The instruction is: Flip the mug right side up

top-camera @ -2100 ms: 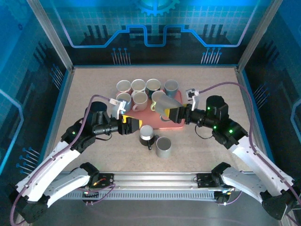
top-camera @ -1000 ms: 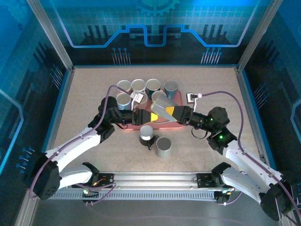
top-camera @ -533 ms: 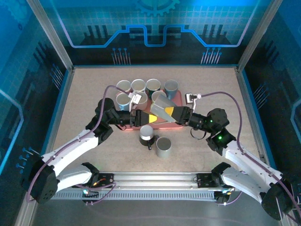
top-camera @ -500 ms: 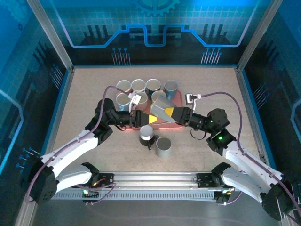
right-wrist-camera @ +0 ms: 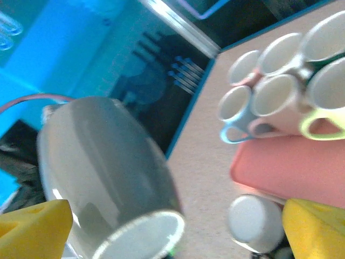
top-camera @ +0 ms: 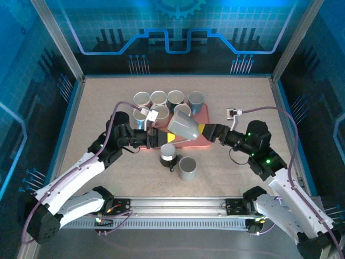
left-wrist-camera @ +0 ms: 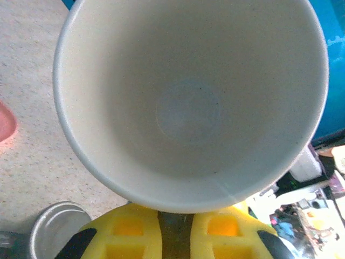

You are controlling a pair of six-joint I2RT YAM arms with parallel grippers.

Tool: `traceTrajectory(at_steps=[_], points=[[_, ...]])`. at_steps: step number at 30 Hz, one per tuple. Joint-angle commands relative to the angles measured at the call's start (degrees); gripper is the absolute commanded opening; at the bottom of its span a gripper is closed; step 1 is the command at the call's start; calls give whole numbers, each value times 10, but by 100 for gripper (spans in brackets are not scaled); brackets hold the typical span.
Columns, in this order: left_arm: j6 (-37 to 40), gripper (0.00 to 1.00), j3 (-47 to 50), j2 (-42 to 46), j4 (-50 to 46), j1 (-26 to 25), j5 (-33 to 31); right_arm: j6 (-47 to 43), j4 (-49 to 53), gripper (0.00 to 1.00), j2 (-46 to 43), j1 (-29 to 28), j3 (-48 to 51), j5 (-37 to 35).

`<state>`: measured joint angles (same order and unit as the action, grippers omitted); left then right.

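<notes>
Mugs (top-camera: 158,97) are standing mouth-up and empty in a cluster at the 12 o'clock edge of the pink tray (top-camera: 202,141). At 6 o'clock from the tray, a dark mug (top-camera: 168,152) is sitting upside down on the table (top-camera: 97,102), with an upright, empty grey cup (top-camera: 188,168) just beside it at 4 o'clock. The task's grey mug (top-camera: 182,126) is hanging in the air over the tray, tipped on its side; the left wrist view is looking straight into its empty mouth. The left gripper (top-camera: 163,137) is reaching in from 9 o'clock and is pinching the mug's handle, jaws clamped tight. The right gripper (top-camera: 207,131) is standing at 3 o'clock of the mug with its yellow fingers spread wide, apart from it. Half a second earlier those fingers were against the mug; the right arm is now drawing back toward 3 o'clock, while the mug is staying over the tray.
</notes>
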<state>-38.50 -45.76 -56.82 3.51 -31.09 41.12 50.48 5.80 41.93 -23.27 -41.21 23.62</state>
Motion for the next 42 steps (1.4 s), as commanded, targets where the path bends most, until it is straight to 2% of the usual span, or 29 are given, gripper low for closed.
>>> traceTrajectory(at_steps=[1,4,7,9,18,21,34,42], points=[[93,0,-71,9,-85,-5,-72,-74,156,100,-2,57,-49,14],[131,0,-122,-23,-160,-18,-146,-115,249,100,-8,85,-74,-46],[153,0,-178,-72,-218,-39,-225,-150,343,100,-9,89,-114,-150],[163,0,-219,-110,-251,-61,-276,-159,372,100,-14,89,-124,-189],[181,0,-407,-315,-393,-151,-486,-178,425,100,-31,89,-142,-229],[181,0,-476,-386,-431,-175,-536,-179,438,100,-31,90,-141,-245],[176,0,-620,-613,-480,-185,-659,-212,444,100,-51,80,-122,-252],[189,0,-625,-657,-440,-161,-660,-225,440,100,-58,72,-111,-247]])
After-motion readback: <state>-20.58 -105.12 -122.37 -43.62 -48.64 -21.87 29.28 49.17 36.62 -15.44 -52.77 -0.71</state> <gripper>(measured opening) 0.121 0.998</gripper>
